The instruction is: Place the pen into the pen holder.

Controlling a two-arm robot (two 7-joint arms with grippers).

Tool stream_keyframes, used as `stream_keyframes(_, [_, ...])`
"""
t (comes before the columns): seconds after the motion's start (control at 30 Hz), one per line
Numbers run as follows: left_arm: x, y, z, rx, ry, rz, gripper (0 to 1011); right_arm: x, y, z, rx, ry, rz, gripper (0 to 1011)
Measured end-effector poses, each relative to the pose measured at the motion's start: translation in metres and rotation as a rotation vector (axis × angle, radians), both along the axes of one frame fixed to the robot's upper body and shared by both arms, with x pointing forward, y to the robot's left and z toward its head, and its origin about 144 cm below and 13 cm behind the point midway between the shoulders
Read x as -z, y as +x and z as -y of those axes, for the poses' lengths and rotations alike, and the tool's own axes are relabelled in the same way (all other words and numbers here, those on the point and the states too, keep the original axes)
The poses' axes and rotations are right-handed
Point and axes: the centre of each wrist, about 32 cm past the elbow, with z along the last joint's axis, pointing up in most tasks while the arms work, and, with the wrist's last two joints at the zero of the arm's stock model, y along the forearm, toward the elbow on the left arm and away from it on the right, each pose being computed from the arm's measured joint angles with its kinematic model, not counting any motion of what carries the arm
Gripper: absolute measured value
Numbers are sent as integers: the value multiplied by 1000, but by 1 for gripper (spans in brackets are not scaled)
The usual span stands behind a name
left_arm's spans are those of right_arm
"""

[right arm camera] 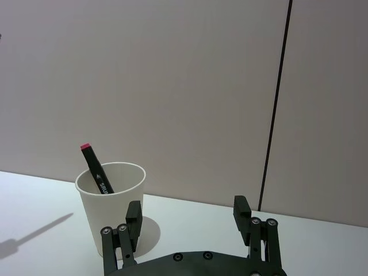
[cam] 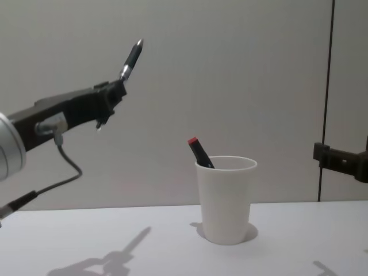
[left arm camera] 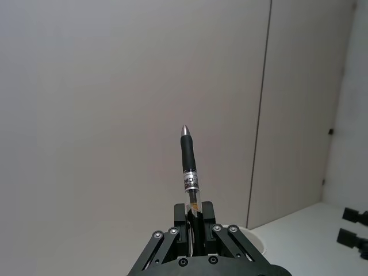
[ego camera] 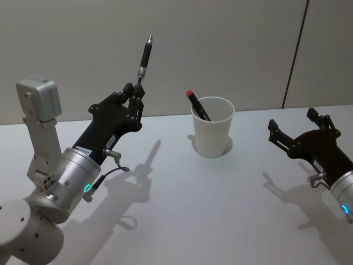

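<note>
Done: left end effector [ego camera: 135, 93] pinches pen [ego camera: 144, 58], high left of pen holder [ego camera: 213, 135].
Remaining: insert pen.
Right end effector [ego camera: 292, 119]: spread, idle right of holder.

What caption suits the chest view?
Left gripper holds the pen aloft left of the pen holder containing a marker; right gripper open opposite.

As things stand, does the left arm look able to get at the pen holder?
Probably yes: the left end effector, shut on the pen, hangs left of the pen holder with nothing between; a red-capped marker leans inside.
</note>
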Motion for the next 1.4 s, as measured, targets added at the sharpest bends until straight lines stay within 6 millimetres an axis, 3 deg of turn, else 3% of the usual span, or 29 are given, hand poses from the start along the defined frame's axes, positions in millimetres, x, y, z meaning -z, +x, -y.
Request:
stream_keyframes(0.47, [-3,13,3,177,-44,57,160,0,0,0,0,0,0,1001])
stream_keyframes(1.0, [0,33,13,423,25,28,160,0,0,0,0,0,0,1001])
stream_keyframes(1.4, [4,44,27,464,72,10,160,0,0,0,0,0,0,1001])
